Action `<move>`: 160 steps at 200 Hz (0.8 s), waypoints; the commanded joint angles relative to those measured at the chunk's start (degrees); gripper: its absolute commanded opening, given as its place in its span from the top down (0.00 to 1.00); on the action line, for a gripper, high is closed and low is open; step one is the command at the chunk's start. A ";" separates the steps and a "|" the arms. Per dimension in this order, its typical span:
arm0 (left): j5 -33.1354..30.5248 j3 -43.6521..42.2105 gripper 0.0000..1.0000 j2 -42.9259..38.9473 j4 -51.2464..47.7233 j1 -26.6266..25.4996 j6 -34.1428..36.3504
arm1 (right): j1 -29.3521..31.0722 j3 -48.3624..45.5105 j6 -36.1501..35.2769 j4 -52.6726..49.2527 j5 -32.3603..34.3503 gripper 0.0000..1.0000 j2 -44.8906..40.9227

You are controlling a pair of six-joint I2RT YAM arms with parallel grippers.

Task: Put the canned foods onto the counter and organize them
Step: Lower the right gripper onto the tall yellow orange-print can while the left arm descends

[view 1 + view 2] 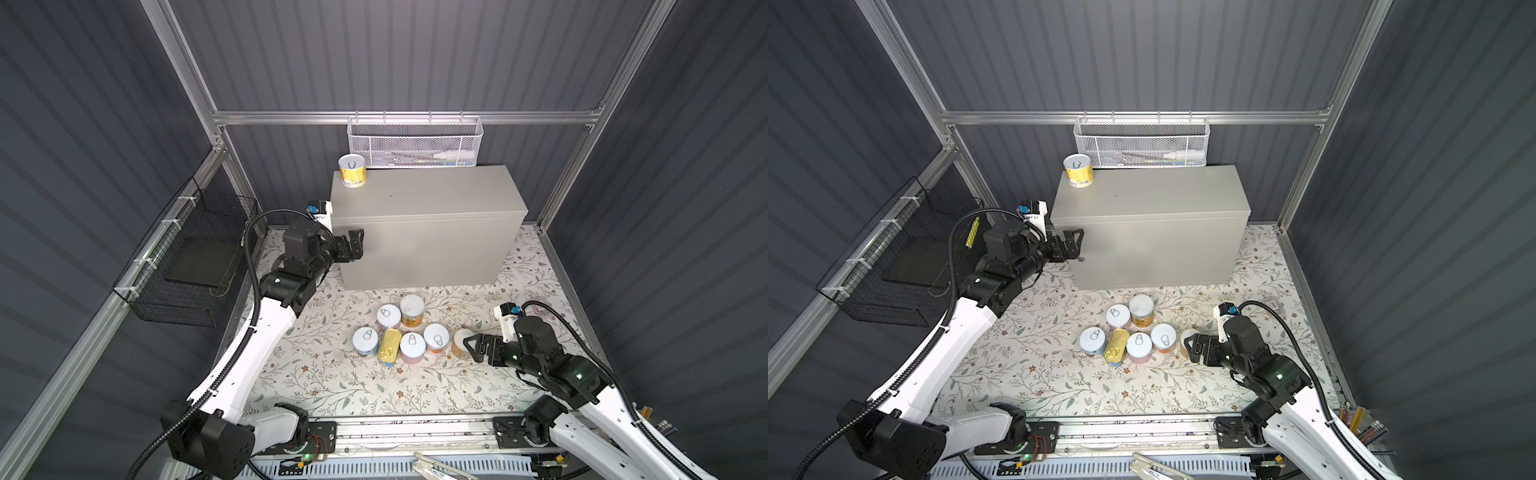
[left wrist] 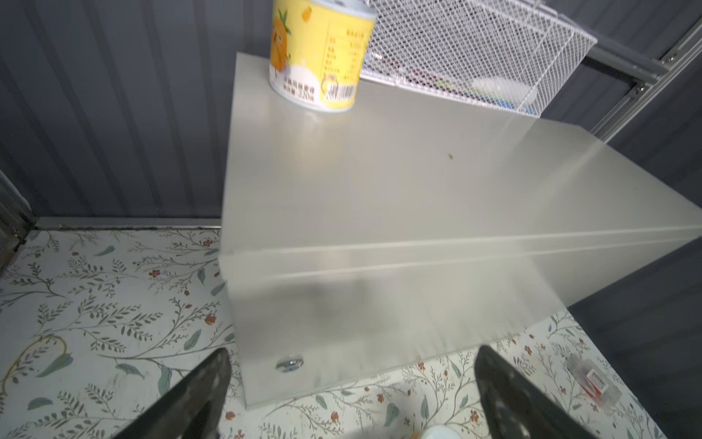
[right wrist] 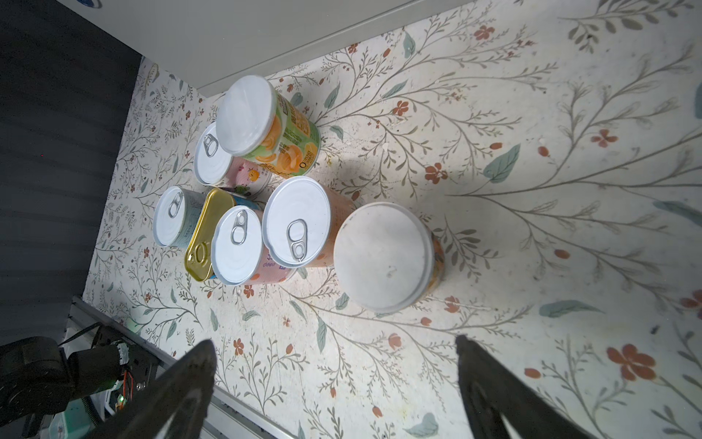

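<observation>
1. The grey metal cabinet stands at the back of the floral-covered bench, just below a white mesh basket. A small round lock sits low on its front, near the left corner.
2. One yellow-labelled can stands upright on the cabinet top at its back left corner. Both top views show it there.
3. Seven tins sit on the bench in a tight cluster in front of the cabinet.
   - The gold-topped rectangular tin lies between a blue-labelled can and a pink-labelled can, touching both.
   - A plain-lidded can marks the right end of the cluster.
4. Left arm: the left jaws are released and spread wide, with nothing between them. They are at the cabinet's front left corner, close to its upper front face. The cabinet is smeared in the left wrist view.
5. Right arm: the right jaws are released and empty, low over the bench just beside the plain-lidded can. In the right wrist view that can lies ahead of the jaws, not between them.
</observation>
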 commanded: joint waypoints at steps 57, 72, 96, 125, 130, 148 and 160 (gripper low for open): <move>2.94 -15.09 0.00 -6.57 -0.02 -3.53 -2.59 | 6.20 -1.45 3.22 -0.18 4.93 0.01 10.79; 2.88 -18.30 0.00 -8.47 0.37 -3.64 -3.16 | 7.27 -0.19 3.66 -1.18 8.09 0.01 13.55; 2.69 -23.57 0.00 -11.57 2.52 -3.68 -3.60 | 7.52 1.23 3.63 -0.73 10.12 0.01 16.80; 4.55 -27.27 0.00 -11.66 5.98 -3.76 -3.62 | 7.48 1.35 5.45 2.45 11.45 0.01 20.06; 5.16 -27.65 0.00 -11.28 6.41 -3.81 -3.61 | 7.48 1.62 5.66 2.93 11.39 0.01 20.77; 7.63 -30.43 0.00 -10.56 10.81 -3.81 -4.30 | 7.53 3.00 6.17 4.23 10.93 0.03 23.60; 9.23 -31.81 0.00 -9.82 13.42 -3.81 -4.09 | 7.52 3.86 6.37 5.05 10.67 0.05 25.53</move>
